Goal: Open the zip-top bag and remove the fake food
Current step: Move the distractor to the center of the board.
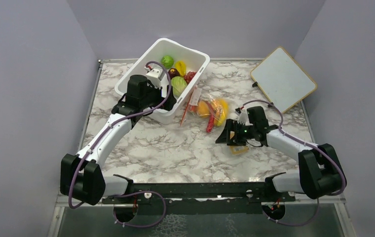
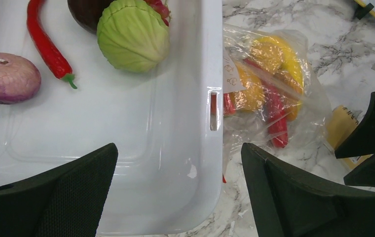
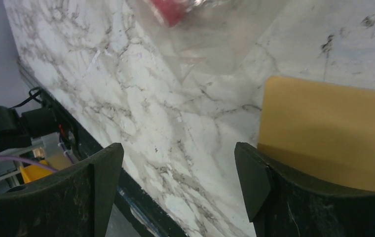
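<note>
Our left gripper (image 2: 178,148) gapes wide and empty over the near wall of the one white tub (image 2: 195,187). Our right gripper (image 3: 178,145) is spread too, holding nothing, with one flat yellow piece (image 3: 328,128) just beside its finger at frame right. One zip-top bag (image 1: 209,107) lies flat at centre of the top view, against the tub. Its orange-red zip strip (image 1: 188,109) faces left, and its long axis runs left to right. Inside is the fake food (image 2: 274,74): two yellow-orange pieces and one red; beyond that we cannot tell.
</note>
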